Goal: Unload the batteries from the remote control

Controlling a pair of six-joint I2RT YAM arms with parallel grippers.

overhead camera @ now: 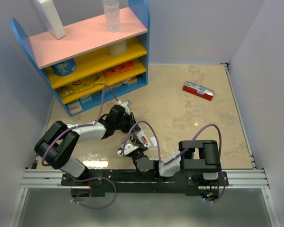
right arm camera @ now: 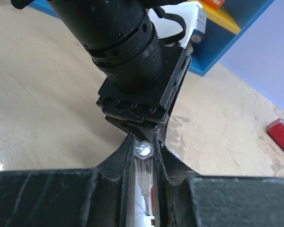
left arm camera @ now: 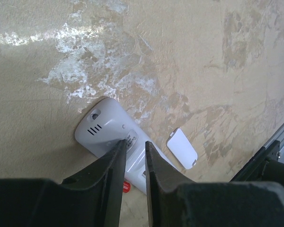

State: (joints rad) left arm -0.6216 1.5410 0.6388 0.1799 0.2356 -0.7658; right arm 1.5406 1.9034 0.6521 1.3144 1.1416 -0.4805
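Note:
The white remote control (left arm camera: 104, 127) lies back up on the table; it also shows in the top view (overhead camera: 142, 138). Its loose white cover (left arm camera: 182, 148) lies beside it on the right. A red battery end (left arm camera: 127, 186) shows at the remote's edge under my left finger. My left gripper (left arm camera: 135, 144) is down over the remote, its jaws nearly together with nothing between them. My right gripper (right arm camera: 144, 142) is shut on a clear-handled tool (right arm camera: 144, 165) whose metal tip points down at the remote's white body (right arm camera: 146, 215). In the top view the two grippers, left (overhead camera: 124, 118) and right (overhead camera: 132, 145), meet at the remote.
A red-and-white flat box (overhead camera: 198, 90) lies at the back right. A blue shelf unit (overhead camera: 85, 56) with bottles and packets stands at the back left. Walls close in on both sides. The left gripper's black body (right arm camera: 128, 56) fills the right wrist view just ahead.

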